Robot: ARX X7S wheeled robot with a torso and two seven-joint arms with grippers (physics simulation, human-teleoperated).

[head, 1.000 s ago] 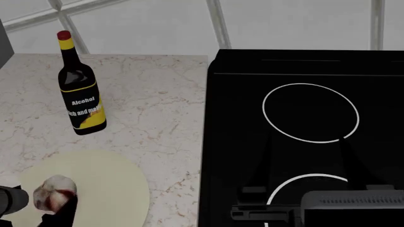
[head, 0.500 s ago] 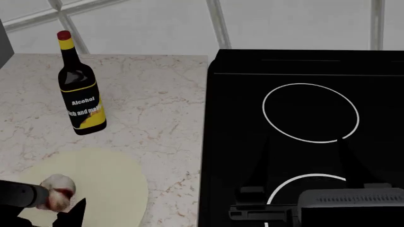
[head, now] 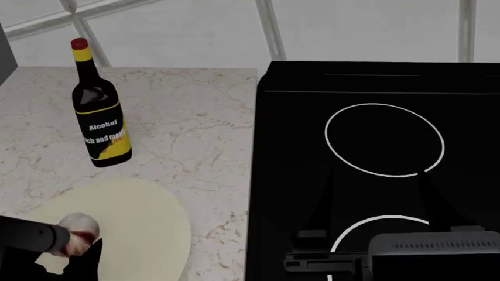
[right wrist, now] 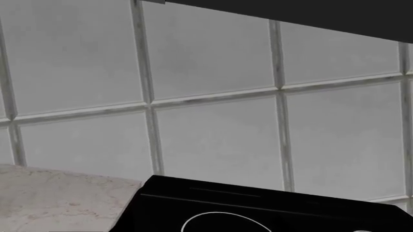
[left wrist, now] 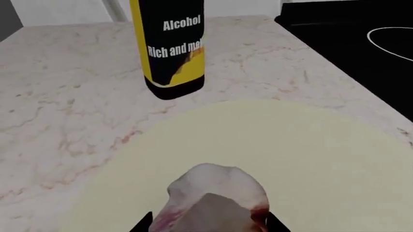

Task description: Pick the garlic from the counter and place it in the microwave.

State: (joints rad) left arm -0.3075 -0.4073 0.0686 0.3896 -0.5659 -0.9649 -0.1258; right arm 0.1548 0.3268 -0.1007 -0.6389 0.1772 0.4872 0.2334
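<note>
The garlic (head: 76, 229) sits at the lower left of the head view, over the pale round disc (head: 137, 231) that lies flat on the counter (head: 195, 129). The left gripper (head: 67, 249) has it: dark fingers press against the bulb's underside and near side, closed in as far as the bulb allows, with the dark arm coming in from the left edge of that view. In the left wrist view the garlic (left wrist: 216, 200) fills the near foreground, its papery skin streaked pinkish-red along the flanks, with only black finger corners (left wrist: 143, 223) peeking out on either side (whether the bulb is touching the disc (left wrist: 290, 159) or just off it I cannot tell). Beyond the disc the counter (left wrist: 65, 96) runs bare to the alcohol bottle (head: 98, 111), which stands upright well apart from the garlic, well short of the tiled wall (head: 180, 29). The wrist view shows the bottle (left wrist: 171, 46) just beyond the disc's far rim, apart from it. To the robot's right the counter ends in a straight edge against the black stovetop (head: 375, 152), with a strip of bare stone between that edge and the disc. The right gripper's dark open fingers show over the burner rings; a dark grey block (head: 434, 254) of the right arm sits low over the stovetop, and its wrist camera looks at wall tiles (right wrist: 206, 87) and the stovetop's far edge (right wrist: 258, 203).
</note>
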